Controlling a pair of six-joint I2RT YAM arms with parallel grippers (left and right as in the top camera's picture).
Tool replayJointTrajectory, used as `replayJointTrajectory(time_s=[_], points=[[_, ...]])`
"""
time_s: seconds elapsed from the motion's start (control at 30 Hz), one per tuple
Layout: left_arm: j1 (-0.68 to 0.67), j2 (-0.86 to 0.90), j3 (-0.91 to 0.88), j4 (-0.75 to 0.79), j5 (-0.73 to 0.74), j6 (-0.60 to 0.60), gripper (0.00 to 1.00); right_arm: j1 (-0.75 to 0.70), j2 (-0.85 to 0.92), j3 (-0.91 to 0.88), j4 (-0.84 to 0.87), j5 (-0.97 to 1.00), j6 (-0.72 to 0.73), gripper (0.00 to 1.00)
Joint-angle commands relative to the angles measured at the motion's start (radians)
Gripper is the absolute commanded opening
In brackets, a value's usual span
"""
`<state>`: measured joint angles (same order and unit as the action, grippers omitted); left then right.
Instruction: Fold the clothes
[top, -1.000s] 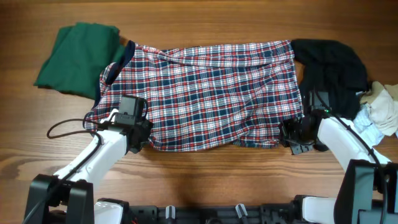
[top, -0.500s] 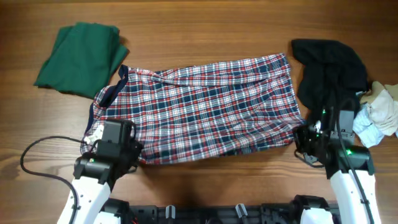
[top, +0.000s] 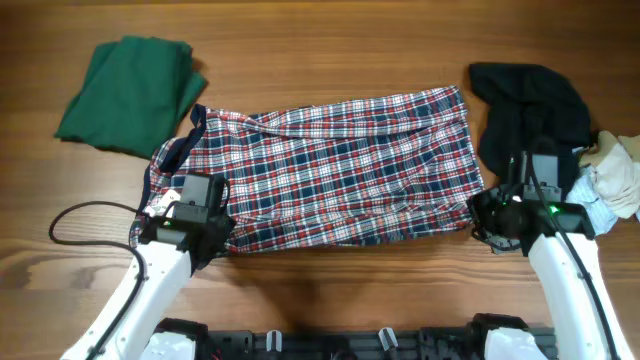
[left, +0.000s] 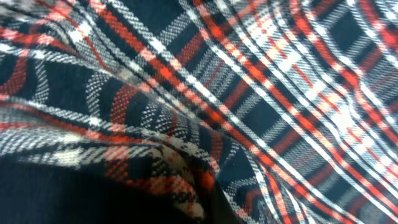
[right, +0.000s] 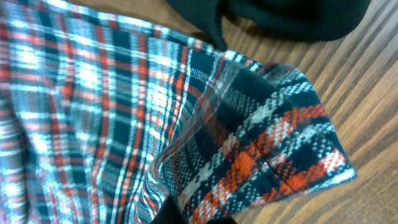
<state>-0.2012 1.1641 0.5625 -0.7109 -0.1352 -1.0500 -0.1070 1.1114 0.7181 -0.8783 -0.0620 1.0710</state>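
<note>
One plaid garment (top: 330, 165) (two end effectors (top: 218, 238) (top: 482, 222) pinching corners).

Seen from overhead. The left arm (top: 135, 295): white tubular link, black boxy wrist block, black left pincer (top: 208, 235). Thin black cable (top: 100, 206) loops out at its 9 o'clock. The right arm (top: 565, 285): same white link, black right pincer (top: 487, 222), small green light (top: 548, 210) on wrist. Black base frame (top: 340, 345) at 6 o'clock.

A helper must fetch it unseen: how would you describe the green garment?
Find the big plaid garment across the middle of the table. Off its far left corner lies the green garment, folded flat. It is the only plain green piece.
</note>
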Motion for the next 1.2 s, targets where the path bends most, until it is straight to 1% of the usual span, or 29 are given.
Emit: replayJointTrajectory(time_s=[0.0, 0.07, 0.17, 0.27, 0.33, 0.4, 0.53, 0.63, 0.77, 0.83, 0.87, 0.9, 0.93, 0.97, 1.0, 1.03, 1.07, 1.13, 1.17], points=[[0.003, -0.122, 0.043, -0.051, 0.034, 0.015, 0.04, -0.002, -0.114, 0.037, -0.074, 0.055, -0.027, 0.04], [0.003, -0.211, 0.043, -0.123, 0.051, 0.015, 0.04, -0.002, -0.188, 0.037, -0.134, 0.049, -0.048, 0.04], [0.003, -0.295, 0.043, -0.228, 0.061, 0.015, 0.04, -0.002, -0.244, 0.037, -0.194, 0.016, -0.051, 0.04], [0.003, -0.306, 0.043, -0.235, 0.054, 0.015, 0.04, -0.003, -0.243, 0.037, -0.180, 0.015, -0.050, 0.04], [0.003, -0.289, 0.043, -0.160, 0.006, 0.015, 0.04, -0.002, -0.212, 0.037, -0.075, 0.017, -0.051, 0.04], [0.003, -0.232, 0.043, -0.068, -0.052, 0.015, 0.04, -0.002, -0.134, 0.037, 0.019, 0.017, -0.062, 0.04], [0.003, -0.063, 0.043, 0.068, -0.076, 0.023, 0.04, -0.002, 0.057, 0.037, 0.126, 0.016, -0.081, 0.04], [0.003, 0.101, 0.043, 0.205, -0.087, 0.026, 0.04, -0.002, 0.176, 0.037, 0.207, 0.013, -0.111, 0.04], [0.003, 0.245, 0.043, 0.385, -0.091, 0.026, 0.04, -0.002, 0.242, 0.037, 0.328, 0.009, -0.155, 0.04], [0.003, 0.269, 0.043, 0.453, -0.095, 0.026, 0.05, -0.002, 0.245, 0.037, 0.375, 0.010, -0.156, 0.04], [0.003, 0.272, 0.043, 0.480, -0.096, 0.026, 0.20, -0.002, 0.245, 0.037, 0.396, 0.010, -0.158, 0.04], [0.003, 0.272, 0.043, 0.501, -0.096, 0.026, 0.45, -0.002, 0.245, 0.037, 0.413, 0.010, -0.158, 0.04], [0.003, 0.272, 0.043, 0.518, -0.102, 0.026, 0.75, -0.002, 0.245, 0.037, 0.425, 0.010, -0.158, 0.22], [0.003, 0.272, 0.043, 0.525, -0.107, 0.026, 0.95, -0.002, 0.245, 0.037, 0.435, 0.010, -0.158, 0.44], [0.003, 0.272, 0.043, 0.532, -0.113, 0.026, 1.00, -0.002, 0.245, 0.037, 0.448, 0.010, -0.159, 0.82], [0.003, 0.272, 0.043, 0.532, -0.114, 0.026, 1.00, -0.002, 0.245, 0.037, 0.454, 0.010, -0.163, 0.95], [0.003, 0.272, 0.043, 0.532, -0.116, 0.026, 1.00, -0.002, 0.245, 0.037, 0.464, 0.010, -0.182, 0.99], [0.003, 0.272, 0.043, 0.536, -0.126, 0.030, 1.00, -0.002, 0.245, 0.037, 0.474, 0.010, -0.195, 1.00], [0.003, 0.272, 0.043, 0.562, -0.127, 0.079, 1.00, -0.002, 0.245, 0.037, 0.486, 0.009, -0.235, 1.00]])
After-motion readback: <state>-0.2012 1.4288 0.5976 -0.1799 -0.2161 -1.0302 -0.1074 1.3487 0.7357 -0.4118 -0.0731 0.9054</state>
